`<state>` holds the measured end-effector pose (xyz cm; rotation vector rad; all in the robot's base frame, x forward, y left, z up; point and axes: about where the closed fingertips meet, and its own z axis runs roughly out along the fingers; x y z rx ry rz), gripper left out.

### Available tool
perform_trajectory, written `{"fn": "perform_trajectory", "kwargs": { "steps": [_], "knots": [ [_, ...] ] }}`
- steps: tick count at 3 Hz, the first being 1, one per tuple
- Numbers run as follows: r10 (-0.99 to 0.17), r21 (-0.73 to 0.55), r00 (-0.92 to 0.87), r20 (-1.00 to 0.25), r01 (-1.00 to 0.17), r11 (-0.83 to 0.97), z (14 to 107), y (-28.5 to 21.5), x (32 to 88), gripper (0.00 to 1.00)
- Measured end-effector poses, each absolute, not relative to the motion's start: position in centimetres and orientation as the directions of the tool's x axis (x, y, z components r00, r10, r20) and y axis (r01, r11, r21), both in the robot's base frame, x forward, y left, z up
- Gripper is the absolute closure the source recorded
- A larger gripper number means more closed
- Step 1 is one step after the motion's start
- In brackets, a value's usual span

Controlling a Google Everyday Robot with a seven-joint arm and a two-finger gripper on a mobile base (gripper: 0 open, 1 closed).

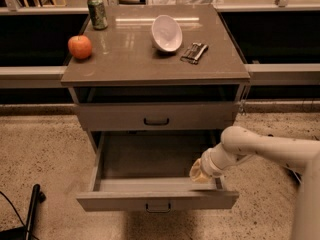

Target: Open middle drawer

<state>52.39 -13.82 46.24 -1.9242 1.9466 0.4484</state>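
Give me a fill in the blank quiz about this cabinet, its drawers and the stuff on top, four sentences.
1. The middle drawer stands ___.
2. The gripper is at that drawer's front ___ corner.
3. The drawer above it is ___.
4. On the cabinet top, the round red fruit left of the white bowl is an ___.

Missing words: open; right; closed; apple.
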Motion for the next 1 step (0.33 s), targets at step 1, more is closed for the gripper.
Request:
{"fn": "perform_trajectory", "kwargs": {
  "steps": [1],
  "knots": [
    [-0.868,-0.128,0.036,-0.495,-0.991,0.032,48.87,-13.24,53.65,0.82]
  ]
}}
